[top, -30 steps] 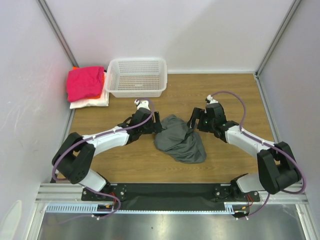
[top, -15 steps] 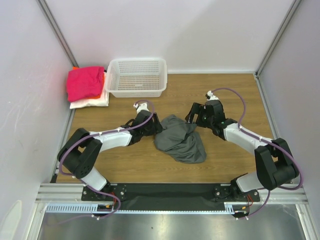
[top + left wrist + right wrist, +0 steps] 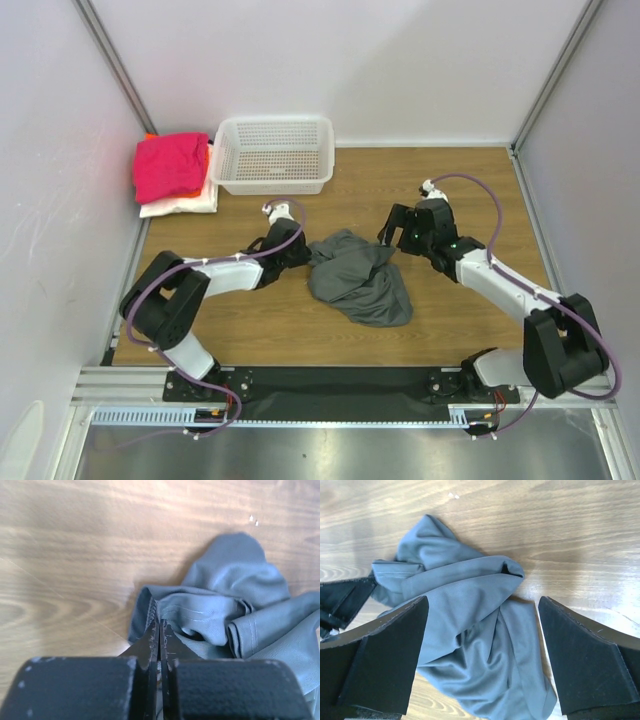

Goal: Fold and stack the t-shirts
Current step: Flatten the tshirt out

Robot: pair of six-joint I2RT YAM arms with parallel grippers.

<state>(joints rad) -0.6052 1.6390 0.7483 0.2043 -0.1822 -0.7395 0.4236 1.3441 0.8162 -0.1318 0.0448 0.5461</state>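
Left gripper point(image 3: 159, 626), open before, now pinches the grey t-shirt point(image 3: 225, 595); right gripper point(image 3: 482, 605) stays open.

Grey t-shirt point(image 3: 360, 285) soft matt cloth (creased); table point(image 3: 280, 330) smooth wood; basket point(image 3: 270, 184) white plastic mesh.

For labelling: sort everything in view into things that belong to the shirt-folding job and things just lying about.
Job in hand:
grey t-shirt, crumpled mid-table
stack of pink, orange and white t-shirts, far left corner
left gripper, pinched shut on the grey shirt's hem
right gripper, open over it

Lying about:
white mesh basket
wooden table
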